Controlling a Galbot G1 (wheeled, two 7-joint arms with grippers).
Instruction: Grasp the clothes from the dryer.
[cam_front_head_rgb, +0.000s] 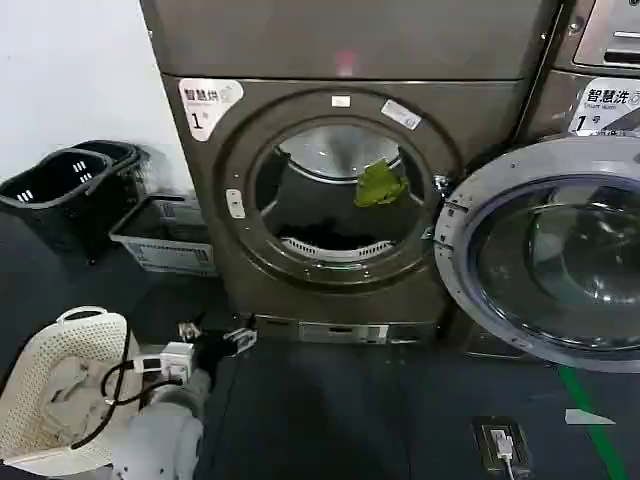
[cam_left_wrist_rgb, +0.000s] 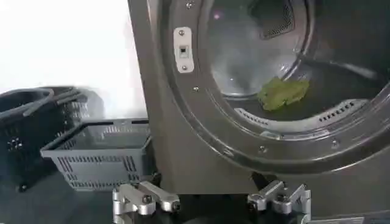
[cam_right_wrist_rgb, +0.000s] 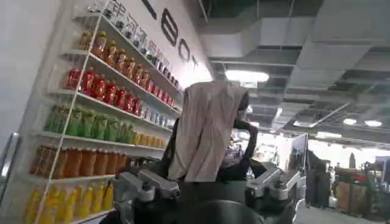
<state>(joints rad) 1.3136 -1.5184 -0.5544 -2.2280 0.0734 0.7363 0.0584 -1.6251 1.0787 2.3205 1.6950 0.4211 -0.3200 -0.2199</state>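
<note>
The dryer (cam_front_head_rgb: 300, 290) stands in front of me with its glass door (cam_front_head_rgb: 550, 250) swung open to the right. In the drum a small yellow-green cloth (cam_front_head_rgb: 380, 185) (cam_left_wrist_rgb: 283, 92) shows at the right of the porthole, and dark fabric (cam_front_head_rgb: 320, 236) lies on the drum floor. My left gripper (cam_front_head_rgb: 213, 336) (cam_left_wrist_rgb: 212, 204) is open and holds nothing; it hangs low before the dryer's lower left corner, outside and below the porthole. My right gripper (cam_right_wrist_rgb: 210, 189) is turned away towards the room, jaws spread, with a beige cloth (cam_right_wrist_rgb: 204, 131) over a dark shape beyond it.
A white perforated basket (cam_front_head_rgb: 30, 410) with beige cloths (cam_front_head_rgb: 65, 385) stands at my lower left. A grey basket (cam_front_head_rgb: 160, 240) (cam_left_wrist_rgb: 97, 152) and black baskets (cam_front_head_rgb: 60, 190) sit left of the dryer. A second machine (cam_front_head_rgb: 600, 60) stands right. A small device (cam_front_head_rgb: 503, 440) lies on the floor.
</note>
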